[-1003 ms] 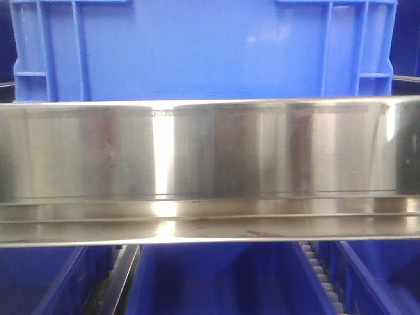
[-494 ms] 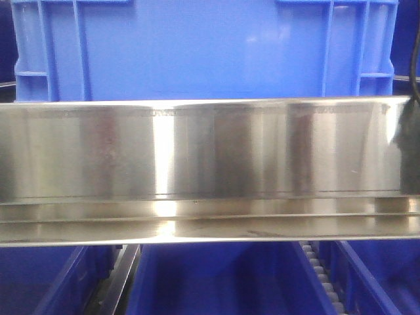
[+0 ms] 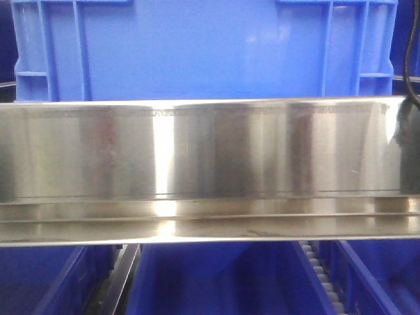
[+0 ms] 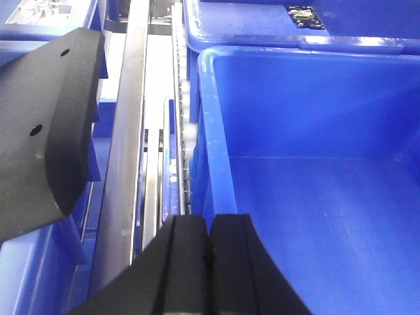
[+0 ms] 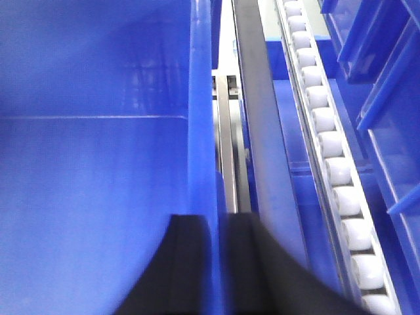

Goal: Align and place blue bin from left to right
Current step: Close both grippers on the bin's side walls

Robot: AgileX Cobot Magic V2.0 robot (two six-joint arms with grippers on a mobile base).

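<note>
Two holds matter: my right jaws pinch the right wall of the bin (image 5: 98, 164), my left jaws pinch its left wall, so, as it sits behind the rail (image 3: 210, 164), I'd slide it evenly, square to the rollers (image 5: 328, 144).

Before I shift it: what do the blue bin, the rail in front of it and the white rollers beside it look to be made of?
The blue bin looks like rigid moulded plastic, smooth and semi-gloss, with moulded ribs at its corners. The rail is brushed metal, likely stainless steel, going by its streaky, mirror-like reflections. The rollers are white and probably plastic, but blur leaves that open.
</note>
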